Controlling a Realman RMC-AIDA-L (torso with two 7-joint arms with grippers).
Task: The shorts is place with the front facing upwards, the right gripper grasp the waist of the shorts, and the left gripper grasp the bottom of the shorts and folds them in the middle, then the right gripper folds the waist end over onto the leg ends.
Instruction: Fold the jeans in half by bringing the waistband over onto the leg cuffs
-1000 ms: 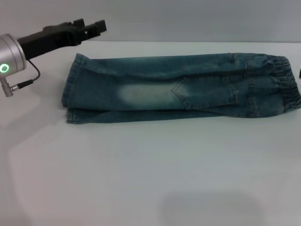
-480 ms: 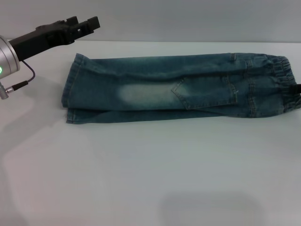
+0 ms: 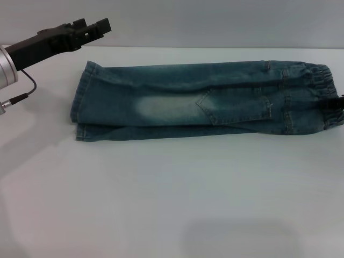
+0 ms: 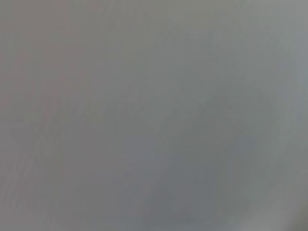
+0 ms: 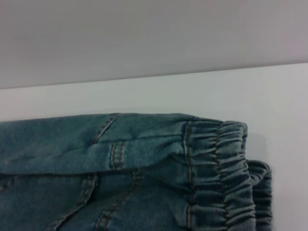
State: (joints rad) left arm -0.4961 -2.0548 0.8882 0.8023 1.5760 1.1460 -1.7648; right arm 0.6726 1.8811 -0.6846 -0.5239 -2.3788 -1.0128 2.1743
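The blue denim shorts [image 3: 204, 102] lie folded lengthwise across the far part of the white table [image 3: 172, 199], leg ends at the left and elastic waist [image 3: 325, 97] at the right. My left gripper [image 3: 95, 25] hangs above the table's far left corner, beyond the leg ends, open and holding nothing. Only a dark tip of my right gripper [image 3: 340, 104] shows at the right edge, against the waist. The right wrist view looks closely at the gathered waist [image 5: 216, 168] and the denim beside it; no fingers show there.
The table's far edge [image 3: 215, 48] runs just behind the shorts, with a grey wall beyond. The left wrist view shows only a plain grey surface.
My left arm has drawn back to the left and slightly up, away from the leg ends. A dark tip of the right gripper has moved down at the waist. The shorts have not moved.
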